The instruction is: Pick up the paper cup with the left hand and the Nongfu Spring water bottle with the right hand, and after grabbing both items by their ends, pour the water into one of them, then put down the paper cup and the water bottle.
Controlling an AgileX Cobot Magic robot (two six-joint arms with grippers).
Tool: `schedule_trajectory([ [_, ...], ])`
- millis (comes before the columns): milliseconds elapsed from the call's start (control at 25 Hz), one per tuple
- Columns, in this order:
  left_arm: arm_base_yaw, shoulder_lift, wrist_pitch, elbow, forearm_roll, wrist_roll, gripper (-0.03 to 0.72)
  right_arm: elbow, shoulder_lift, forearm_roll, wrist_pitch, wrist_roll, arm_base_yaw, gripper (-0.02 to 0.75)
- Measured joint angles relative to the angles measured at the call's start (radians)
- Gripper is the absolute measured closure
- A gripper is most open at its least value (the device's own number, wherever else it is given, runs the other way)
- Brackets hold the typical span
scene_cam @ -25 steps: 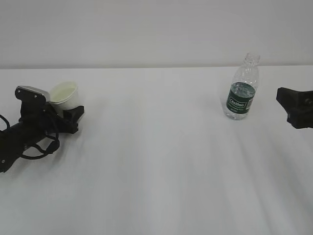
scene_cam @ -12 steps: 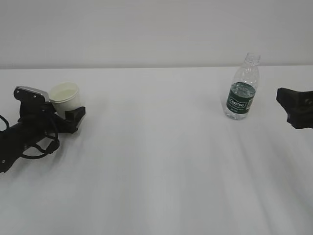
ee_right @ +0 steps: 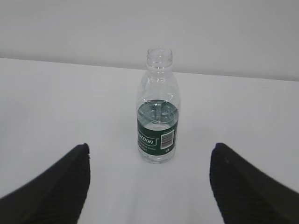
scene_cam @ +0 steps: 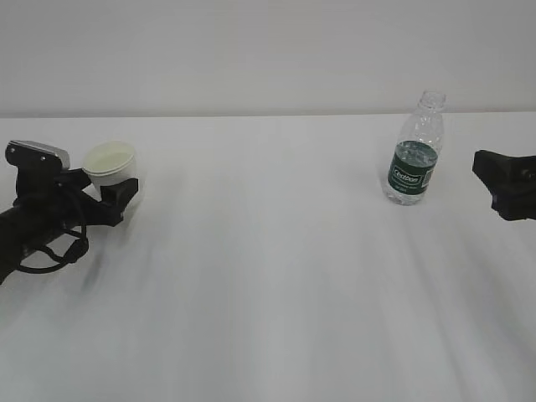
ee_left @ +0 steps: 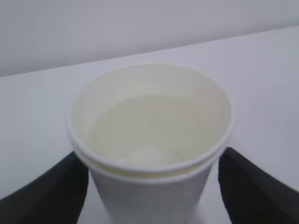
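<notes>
Cups: one small white paper cup (scene_cam: 110, 165), upright on the white surface (scene_cam: 268, 276) at the far left, holding a little clear water (ee_left: 140, 156).
Bottles: one C'estbon water bottle (scene_cam: 415, 151), upright at the far right, capless, green label, part full.
Arms: two black ones, one at each side edge.
Left hand (scene_cam: 102, 194): low at the cup; fingers (ee_left: 51, 196) spread apart on either side of the cup, a thin gap showing, not clamping it.
Right hand (scene_cam: 504, 184): near the right edge, well apart from the bottle; fingers (ee_right: 252, 186) wide apart, holding nothing.
</notes>
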Motion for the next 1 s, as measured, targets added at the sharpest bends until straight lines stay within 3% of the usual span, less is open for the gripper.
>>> schedule_trajectory([
  [720,0.0,-0.232,0.0,0.253,-0.032,0.0,0.068,0.0,0.0,0.0,0.002,0.0,0.0,0.146],
  [1000,0.0,-0.349,0.0,0.356,-0.057,0.0,0.076,-0.035,-0.042,0.0,0.107,0.0,0.0,0.146],
])
